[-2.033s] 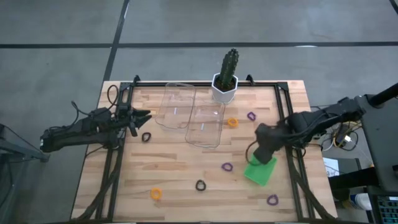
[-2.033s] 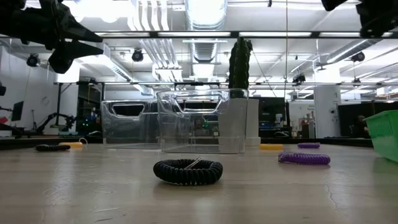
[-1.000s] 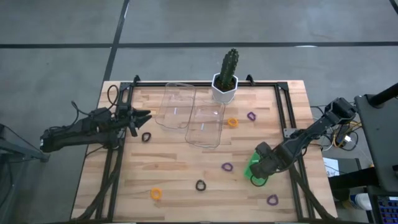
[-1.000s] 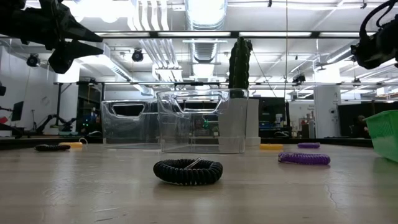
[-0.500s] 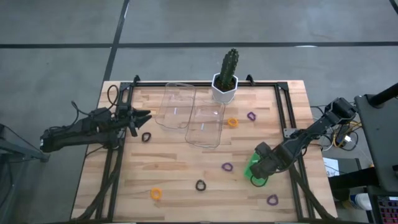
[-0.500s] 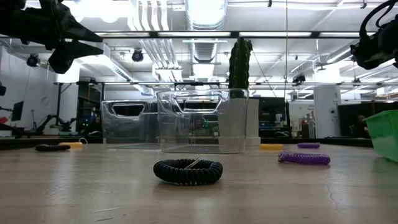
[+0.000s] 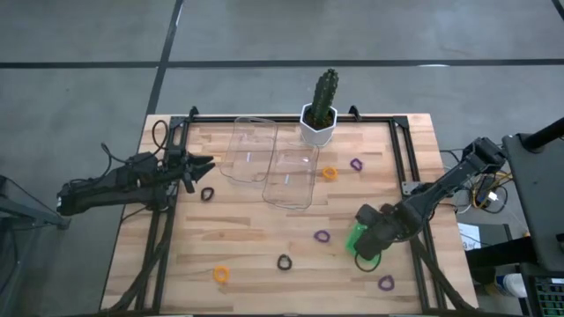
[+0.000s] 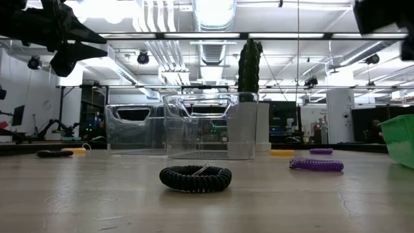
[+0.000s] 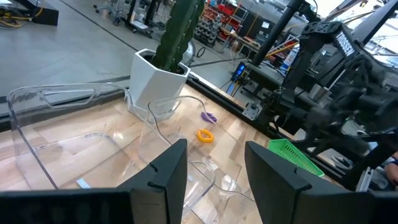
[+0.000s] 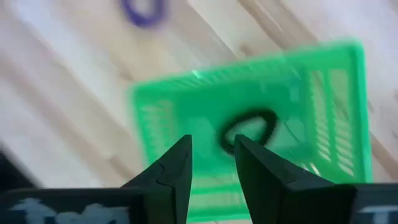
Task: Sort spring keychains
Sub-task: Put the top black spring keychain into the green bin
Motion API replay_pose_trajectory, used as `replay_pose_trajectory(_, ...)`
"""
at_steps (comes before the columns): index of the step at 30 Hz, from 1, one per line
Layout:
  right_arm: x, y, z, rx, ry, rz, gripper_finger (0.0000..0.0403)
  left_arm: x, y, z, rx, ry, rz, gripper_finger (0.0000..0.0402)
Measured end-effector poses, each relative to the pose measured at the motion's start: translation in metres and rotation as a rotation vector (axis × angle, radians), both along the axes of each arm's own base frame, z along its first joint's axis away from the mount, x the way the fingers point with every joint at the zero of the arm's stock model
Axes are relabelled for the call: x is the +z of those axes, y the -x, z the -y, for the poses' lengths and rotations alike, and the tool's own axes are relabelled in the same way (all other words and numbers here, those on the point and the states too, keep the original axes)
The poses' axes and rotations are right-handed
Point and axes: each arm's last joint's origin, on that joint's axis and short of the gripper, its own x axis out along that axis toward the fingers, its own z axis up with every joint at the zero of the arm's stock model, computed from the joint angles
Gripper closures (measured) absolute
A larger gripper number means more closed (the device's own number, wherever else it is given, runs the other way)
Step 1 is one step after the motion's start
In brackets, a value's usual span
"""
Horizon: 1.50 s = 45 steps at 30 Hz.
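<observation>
Keychains lie scattered over the surface (image 7: pixel 264 238): you see orange ones (image 7: pixel 221 274) and (image 7: pixel 330 173), purple ones (image 7: pixel 322 236), (image 7: pixel 356 164) and (image 7: pixel 385 283), and black ones (image 7: pixel 284 261) and (image 7: pixel 206 194). One more black keychain (image 10: pixel 247 130) rests inside the green tray (image 10: pixel 323 112), which suggests this tray collects black. Your right gripper (image 10: pixel 211 163) hangs directly above it, fingers slightly parted and holding nothing, a pose consistent with a release just made. Your left gripper (image 9: pixel 214 168) waits beside the clear trays (image 7: pixel 269 161), fingers apart and empty. Both clear trays appear empty, so orange and purple remain unsorted.
</observation>
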Motion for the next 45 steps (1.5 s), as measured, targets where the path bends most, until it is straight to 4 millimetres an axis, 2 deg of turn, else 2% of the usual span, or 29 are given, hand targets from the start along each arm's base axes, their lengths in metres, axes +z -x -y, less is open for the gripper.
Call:
replay_pose_trajectory(8,0.051,0.004,0.009,0.061,0.154,0.236,0.0344,0.0,0.0,0.0,0.002,0.013,0.005,0.0248)
replay_pose_trajectory(12,0.066,0.013,0.017,0.113,0.208,0.321,0.0385,0.0,0.0,0.0,0.002,0.014,0.006,0.0248)
replay_pose_trajectory(14,0.069,0.02,0.023,0.122,0.231,0.353,0.0392,0.0,0.0,0.0,0.003,0.018,0.008,0.0248)
replay_pose_trajectory(21,0.076,0.044,0.043,0.209,0.307,0.463,0.0394,0.004,-0.001,0.0,0.006,0.041,0.064,0.0248)
replay_pose_trajectory(31,0.085,0.065,0.061,0.29,0.371,0.791,0.0394,0.022,-0.018,-0.001,-0.061,0.016,0.229,0.0248)
replay_pose_trajectory(39,0.072,0.082,0.073,0.311,0.377,0.905,0.0394,0.018,-0.04,-0.002,-0.14,0.038,0.152,0.0248)
replay_pose_trajectory(45,0.064,0.094,0.082,0.271,0.339,0.988,0.0394,0.021,-0.047,-0.001,-0.196,0.062,0.053,0.0248)
